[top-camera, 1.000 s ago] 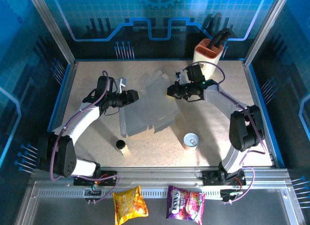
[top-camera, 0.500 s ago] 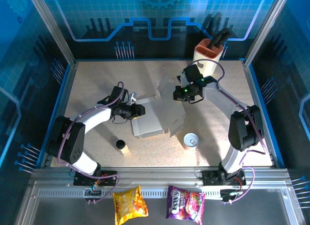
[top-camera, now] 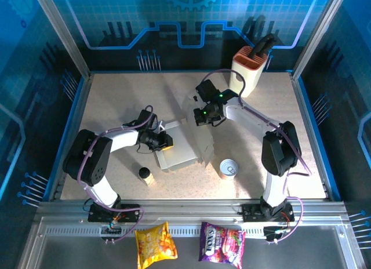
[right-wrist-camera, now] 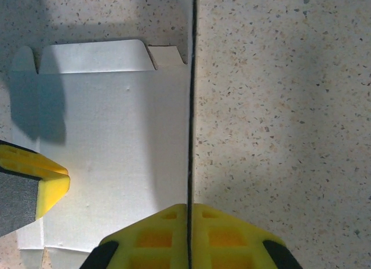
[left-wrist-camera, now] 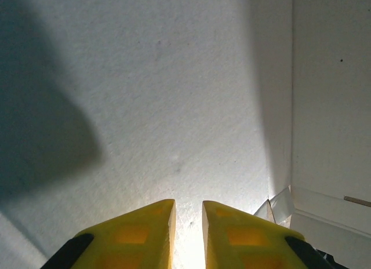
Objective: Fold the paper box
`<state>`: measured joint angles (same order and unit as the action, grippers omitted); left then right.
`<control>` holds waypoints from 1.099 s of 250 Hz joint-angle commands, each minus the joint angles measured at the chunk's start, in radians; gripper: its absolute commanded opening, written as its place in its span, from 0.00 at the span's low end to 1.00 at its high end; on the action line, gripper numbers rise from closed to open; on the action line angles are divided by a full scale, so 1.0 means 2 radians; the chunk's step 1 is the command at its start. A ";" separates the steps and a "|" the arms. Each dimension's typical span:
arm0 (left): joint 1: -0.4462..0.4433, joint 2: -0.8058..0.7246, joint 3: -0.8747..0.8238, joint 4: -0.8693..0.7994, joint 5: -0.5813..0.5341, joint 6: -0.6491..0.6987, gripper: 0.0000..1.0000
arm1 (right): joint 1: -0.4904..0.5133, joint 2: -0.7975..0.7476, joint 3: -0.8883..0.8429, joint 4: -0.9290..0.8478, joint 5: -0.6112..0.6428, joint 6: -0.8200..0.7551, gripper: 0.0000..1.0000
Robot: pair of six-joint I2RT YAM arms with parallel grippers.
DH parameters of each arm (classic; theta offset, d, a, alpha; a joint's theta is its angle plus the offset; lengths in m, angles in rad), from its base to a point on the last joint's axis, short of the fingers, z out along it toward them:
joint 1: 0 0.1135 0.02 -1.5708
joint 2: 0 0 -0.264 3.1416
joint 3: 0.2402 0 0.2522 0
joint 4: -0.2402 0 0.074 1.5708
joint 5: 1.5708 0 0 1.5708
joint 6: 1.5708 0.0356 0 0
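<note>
Top external: one paper box [top-camera: 182, 154] is laid on the table [top-camera: 116, 101] between the left hand [top-camera: 166, 142] and right hand [top-camera: 199, 119], one tin can [top-camera: 229, 167] nearby. Left wrist: fingers [left-wrist-camera: 139, 234] are nearly closed over white card; a grip cannot be told. Right wrist: one flap edge is pinched by closed fingers [right-wrist-camera: 156, 234].

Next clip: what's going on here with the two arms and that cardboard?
Both arms are working on the paper box, which lies partly folded in the middle of the table, pale side up. The right gripper is shut on one thin panel, holding it up on edge beside the flat part. The left gripper sits low over the flat panel's left side with its fingers nearly together; it is unclear whether it grips anything. The box is not yet folded up.
</note>
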<state>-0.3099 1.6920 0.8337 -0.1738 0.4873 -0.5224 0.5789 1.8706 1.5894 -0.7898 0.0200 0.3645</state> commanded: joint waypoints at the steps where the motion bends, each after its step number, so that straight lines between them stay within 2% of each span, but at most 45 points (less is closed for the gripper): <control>1: -0.002 0.012 -0.008 0.009 0.012 0.007 0.18 | 0.015 0.022 0.012 -0.032 0.017 -0.001 0.00; 150: -0.003 0.045 -0.026 0.033 0.018 0.008 0.09 | 0.059 0.064 0.063 -0.065 0.027 0.004 0.00; 212: -0.002 0.017 -0.033 0.042 0.007 0.005 0.08 | 0.061 0.067 0.057 -0.066 0.033 0.003 0.00; 242: 0.001 -0.014 -0.025 0.033 0.002 0.006 0.13 | 0.062 0.062 0.059 -0.070 0.047 -0.003 0.00; 275: 0.007 -0.065 -0.019 0.029 -0.020 0.015 0.23 | 0.060 0.045 0.067 -0.066 0.070 -0.037 0.00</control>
<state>-0.3084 1.6676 0.7887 -0.1001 0.4923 -0.5198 0.6819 1.9530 1.7157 -0.8566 0.1246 0.3515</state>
